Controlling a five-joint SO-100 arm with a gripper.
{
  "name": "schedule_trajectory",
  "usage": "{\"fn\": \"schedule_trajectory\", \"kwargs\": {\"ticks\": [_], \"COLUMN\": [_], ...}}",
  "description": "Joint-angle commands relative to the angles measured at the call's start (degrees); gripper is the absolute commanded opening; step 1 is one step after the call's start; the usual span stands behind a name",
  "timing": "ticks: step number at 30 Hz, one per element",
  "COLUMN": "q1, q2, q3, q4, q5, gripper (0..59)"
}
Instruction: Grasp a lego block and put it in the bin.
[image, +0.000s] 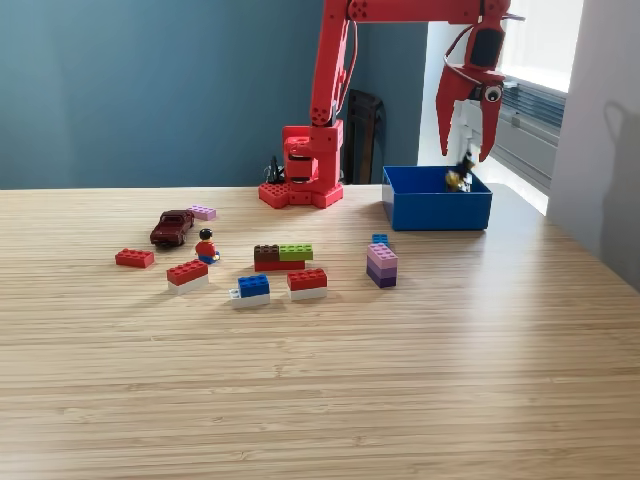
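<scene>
Below your fingers and a touch toward the exterior view's left sits the bin (437, 212), the biggest thing on the wooden table (320, 400); something small and yellowish shows inside it near the far right corner, too small to name. Your gripper (468, 152) hangs above that same corner, jaws spread apart and holding nothing that you can see between them.

Down and well off toward the exterior view's left of the fingers lies the scatter of loose pieces. Nearest to you is a small blue piece, with the purple stack standing upright just in front of it. Farther left come the brown-and-green block (281, 257), its long axis running across the view, then the red-and-white block (307, 283), the blue-and-white block (251, 290), another red-topped block (187, 274), a toy car (172, 227), a minifigure (206, 247) and the flat red brick (134, 258).

By my reading, your next pick turns on swinging left and down; the small blue piece is the shortest reach.
</scene>
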Motion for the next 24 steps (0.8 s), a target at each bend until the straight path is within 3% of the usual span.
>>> {"fn": "schedule_trajectory", "kwargs": {"ticks": [1,7,13,24], "q1": [0.26,1.49,7.82,30.85], "q2": [5.01,5.01,4.92,4.92], "q3": [-0.97,-2.81,-8.0,-15.47], "q4": [0.62,0.53,-0.97,-1.23], "q5": [-1.14,-1.41,0.18,1.49], "gripper": [26.8,23.9,0.3,0.1]}}
